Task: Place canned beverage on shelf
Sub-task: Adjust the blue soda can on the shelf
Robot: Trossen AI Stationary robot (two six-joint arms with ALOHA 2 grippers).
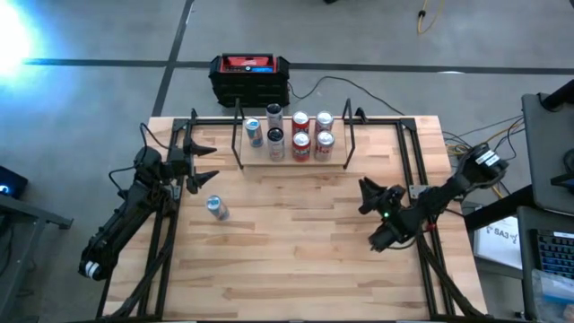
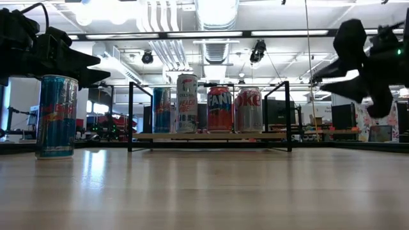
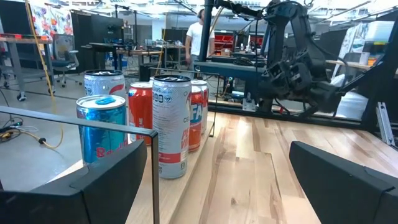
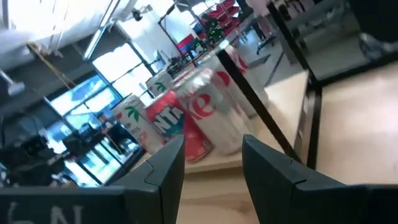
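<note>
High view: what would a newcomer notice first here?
The shelf at the table's far edge, with seven cans in two rows, draws the eye first. Next comes the lone blue can upright on the bare tabletop, in front of the shelf's left end. The left gripper hangs open just beyond that can, and the right gripper is on the move at the right, partly open.
</note>
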